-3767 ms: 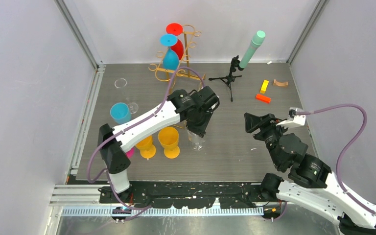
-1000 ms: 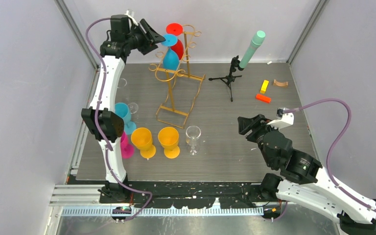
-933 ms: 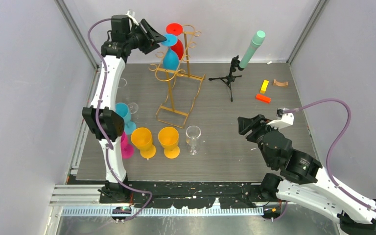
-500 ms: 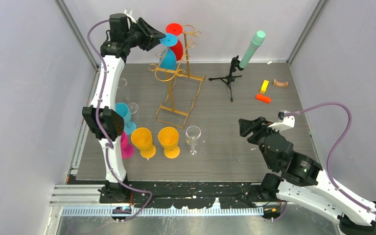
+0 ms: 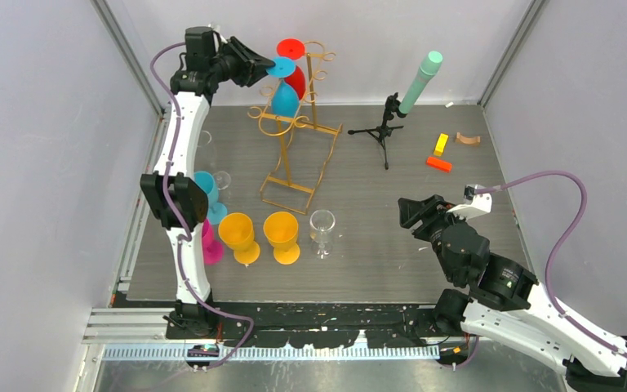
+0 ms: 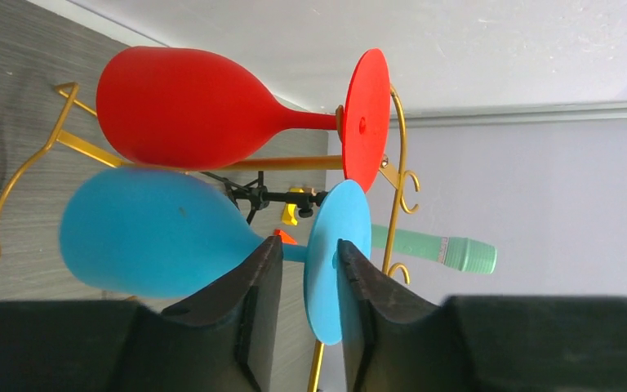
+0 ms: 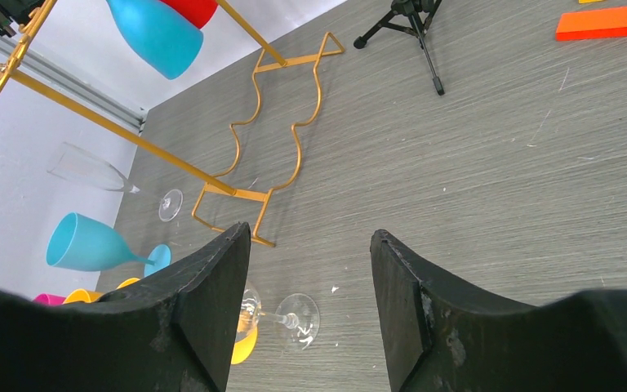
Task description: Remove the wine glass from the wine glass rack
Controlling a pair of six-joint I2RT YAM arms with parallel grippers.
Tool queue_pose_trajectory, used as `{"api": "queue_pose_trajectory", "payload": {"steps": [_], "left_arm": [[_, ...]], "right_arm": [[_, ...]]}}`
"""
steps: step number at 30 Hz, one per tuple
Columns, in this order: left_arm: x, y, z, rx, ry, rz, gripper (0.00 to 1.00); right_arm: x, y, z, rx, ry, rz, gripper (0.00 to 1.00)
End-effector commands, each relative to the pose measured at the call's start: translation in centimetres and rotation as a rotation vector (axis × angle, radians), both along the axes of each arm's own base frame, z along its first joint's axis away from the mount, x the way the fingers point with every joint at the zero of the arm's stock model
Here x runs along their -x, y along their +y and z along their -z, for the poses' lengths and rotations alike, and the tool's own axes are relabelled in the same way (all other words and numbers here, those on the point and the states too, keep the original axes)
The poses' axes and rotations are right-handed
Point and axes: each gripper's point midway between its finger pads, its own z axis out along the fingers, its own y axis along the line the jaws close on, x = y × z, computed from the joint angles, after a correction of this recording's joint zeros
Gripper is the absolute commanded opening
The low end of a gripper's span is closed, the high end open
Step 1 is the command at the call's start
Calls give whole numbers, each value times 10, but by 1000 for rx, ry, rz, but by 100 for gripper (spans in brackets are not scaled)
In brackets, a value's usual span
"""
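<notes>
From above, we see the blue wine glass (image 5: 284,96) hanging on the gold wine glass rack (image 5: 286,167) at 12 o'clock on the grey wood-grain table (image 5: 375,253), long axis upright, bowl down. Pale walls enclose the table. The left gripper (image 5: 269,64) straddles the glass's foot.

In the left wrist view, the fingers (image 6: 253,302) sit close on either side of the foot; we cannot tell whether they pinch it.

In the right wrist view, the right gripper (image 7: 310,245) is spread over the table.

Bright, even, diffuse light fills all three views, and shadows on the grey counter (image 5: 359,245) are faint and soft-edged. Close to each lens, the dark body behind the left claw (image 6: 308,245) and the right claw (image 7: 310,233) is blurred. Beyond their tips, the red glass (image 6: 188,106) and the counter grain look sharp.
</notes>
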Motion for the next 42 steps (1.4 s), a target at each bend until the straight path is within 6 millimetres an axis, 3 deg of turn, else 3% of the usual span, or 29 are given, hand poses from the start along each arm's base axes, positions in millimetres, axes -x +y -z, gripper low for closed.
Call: {"api": "queue_pose_trajectory", "payload": {"steps": [1, 6, 11, 19, 32, 39, 41, 42], "left_arm": [[0, -1, -30, 38, -81, 29, 28], [0, -4, -32, 60, -87, 47, 18], [3, -2, -40, 60, -110, 44, 0], [11, 0, -72, 95, -203, 44, 0], [13, 28, -95, 110, -271, -42, 0], [7, 40, -95, 114, -284, -59, 0], [8, 45, -98, 113, -297, -60, 0], [8, 58, -100, 113, -304, -73, 0]], "right_arm": [[-4, -1, -6, -35, -19, 32, 61], [-4, -2, -6, -35, -20, 37, 61], [-4, -2, -4, -36, -18, 36, 61], [-4, -1, -4, -38, -15, 35, 61], [-3, -2, -4, -43, -16, 37, 61], [-4, -1, -5, -42, -16, 37, 62], [-3, 0, -6, -45, -17, 31, 64], [-3, 0, -7, -46, -19, 29, 64]]}}
